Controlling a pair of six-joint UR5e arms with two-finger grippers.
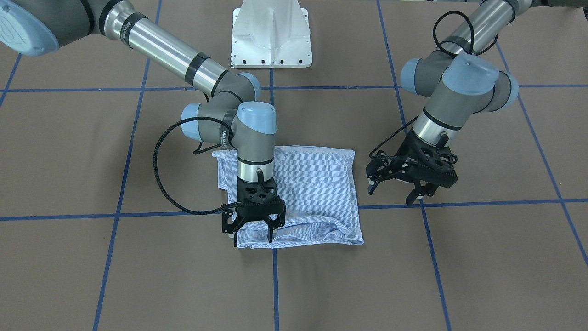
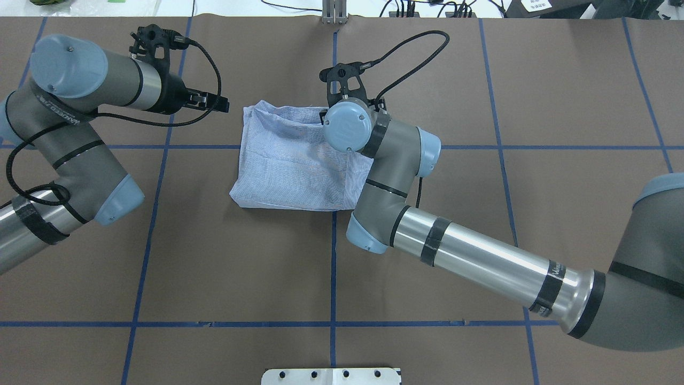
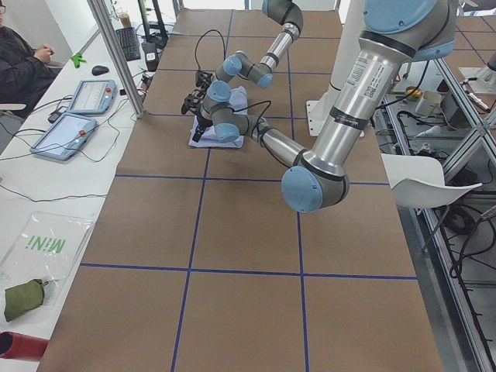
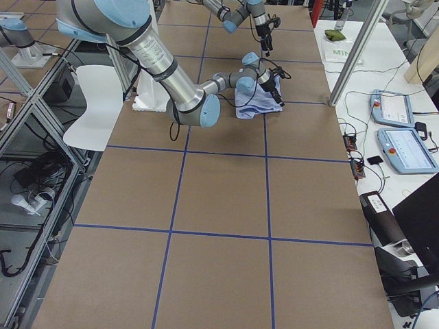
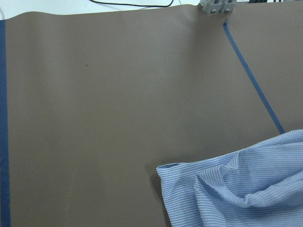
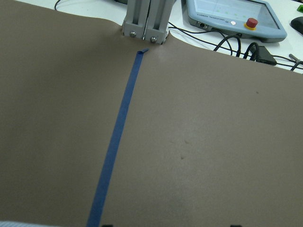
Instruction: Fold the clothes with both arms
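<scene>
Shirt (image 1: 317,193), folded to a rectangle at the middle of the counter (image 1: 138,276), looks soft, light and floppy; its layered edges seem best to pinch. Right pincer (image 1: 250,235) is spread over one edge, perhaps touching; left pincer (image 1: 389,195) is spread just beside the cloth.

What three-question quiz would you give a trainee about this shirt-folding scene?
1. True or false: the left end effector hangs over bare table, beside the shirt.
2. The right end effector is over: A) the shirt's edge farthest from the robot's base; B) the shirt's middle; C) bare table.
3. Fill in: both end effectors are ____.
Key: 1 true; 2 A; 3 open.
</scene>
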